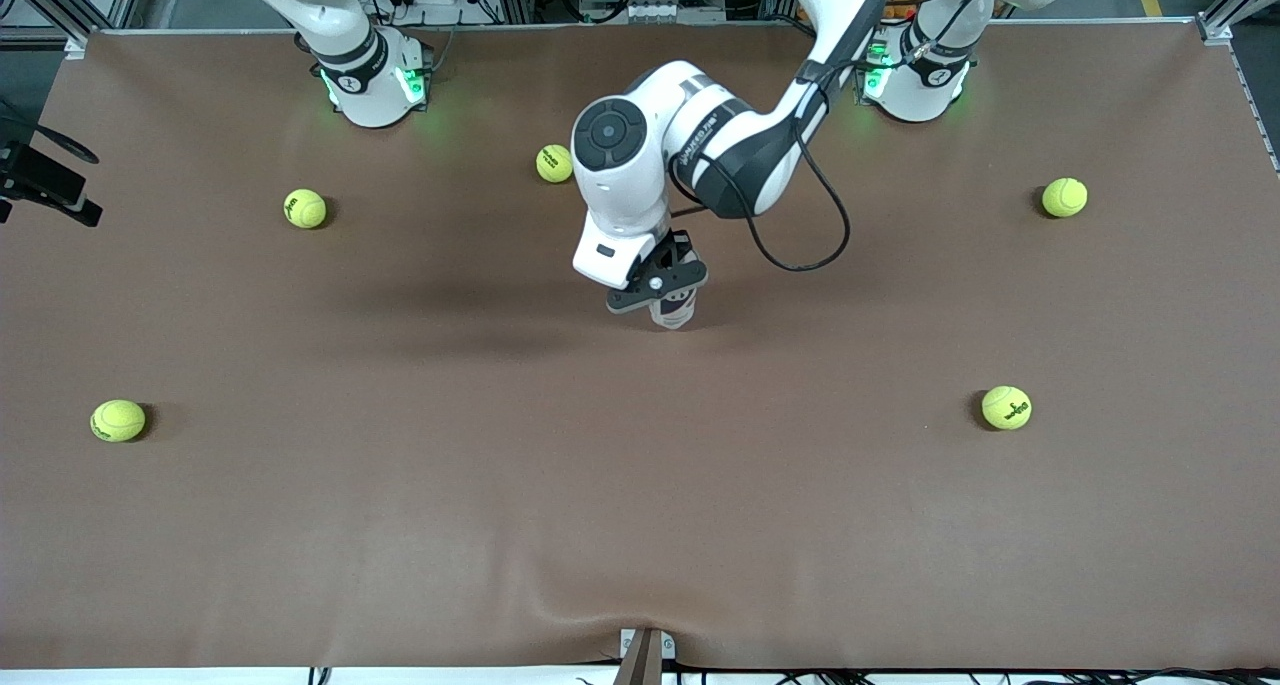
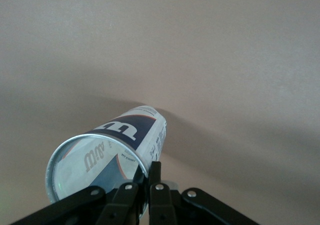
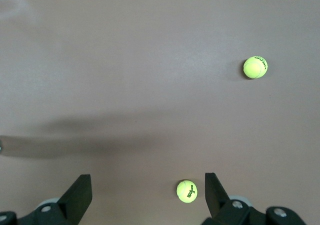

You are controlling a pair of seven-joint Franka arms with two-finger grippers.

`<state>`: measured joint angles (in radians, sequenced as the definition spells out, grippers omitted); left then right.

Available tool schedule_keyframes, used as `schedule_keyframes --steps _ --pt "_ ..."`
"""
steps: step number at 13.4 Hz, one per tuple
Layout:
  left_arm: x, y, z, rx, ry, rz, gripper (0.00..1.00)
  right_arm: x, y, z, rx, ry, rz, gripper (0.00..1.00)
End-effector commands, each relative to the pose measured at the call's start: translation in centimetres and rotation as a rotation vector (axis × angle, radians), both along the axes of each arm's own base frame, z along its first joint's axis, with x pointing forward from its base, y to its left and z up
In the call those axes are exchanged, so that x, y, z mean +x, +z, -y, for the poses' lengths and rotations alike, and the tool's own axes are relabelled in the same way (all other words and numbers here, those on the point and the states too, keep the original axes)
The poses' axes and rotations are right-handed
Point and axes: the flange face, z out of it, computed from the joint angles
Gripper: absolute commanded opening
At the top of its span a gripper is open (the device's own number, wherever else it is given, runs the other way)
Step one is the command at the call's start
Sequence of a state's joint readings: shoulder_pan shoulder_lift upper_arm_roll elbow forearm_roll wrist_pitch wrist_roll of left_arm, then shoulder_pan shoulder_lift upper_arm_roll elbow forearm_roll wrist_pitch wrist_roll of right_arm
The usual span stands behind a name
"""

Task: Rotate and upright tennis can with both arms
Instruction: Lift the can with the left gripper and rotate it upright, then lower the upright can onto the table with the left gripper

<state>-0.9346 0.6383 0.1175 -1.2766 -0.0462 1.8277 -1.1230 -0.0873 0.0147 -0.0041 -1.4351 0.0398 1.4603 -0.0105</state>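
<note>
One arm does the work now: our left gripper [image 1: 668, 287] is clamped on the rim of the tennis can [image 1: 673, 309], upright mid-table. Our right gripper [image 3: 145, 195] waits high, jaws wide and empty. Next we likely release cleanly without tipping it.

- Illumination: even, moderately bright overhead light across the brown table [image 1: 400, 525].
- Shadows: a broad, soft shadow lies on the table beside the tennis can [image 1: 673, 308], toward the right arm's end; each tennis ball [image 1: 305, 208] casts a small dark shadow.
- Glare: the can's silver rim [image 2: 65, 150] carries a faint sheen.
- Focus: wrist views are slightly soft.
</note>
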Motion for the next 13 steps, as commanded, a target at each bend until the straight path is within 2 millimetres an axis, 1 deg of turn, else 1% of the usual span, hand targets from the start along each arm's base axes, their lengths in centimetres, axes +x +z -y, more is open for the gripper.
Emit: schedule_keyframes --steps 1,2,4,5,8,12,13 --pt "0.0 1.0 0.3 0.007 0.015 0.037 0.00 -0.5 0.3 0.2 0.001 -0.003 -0.015 1.00" --pt "-0.1 1.0 0.6 -0.003 0.038 0.045 0.00 -0.7 0.2 0.1 0.001 -0.002 -0.027 1.00" --pt "0.2 0.2 1.3 -0.036 0.063 0.073 0.00 -1.1 -0.1 0.2 0.004 0.001 -0.064 1.00" --pt "0.1 0.3 1.4 -0.041 0.062 0.076 0.00 -1.2 -0.2 0.2 0.005 0.003 -0.074 1.00" --pt "-0.7 -0.7 2.0 -0.026 0.048 0.069 0.00 -1.3 0.1 0.1 -0.007 0.005 -0.070 1.00" --pt "-0.6 -1.0 2.0 -0.024 0.049 0.069 0.00 -1.3 0.5 0.1 -0.013 0.003 -0.061 1.00" --pt "-0.7 -1.0 2.1 -0.024 0.048 0.068 0.08 -1.3 0.5 0.3 -0.013 0.000 -0.062 1.00"
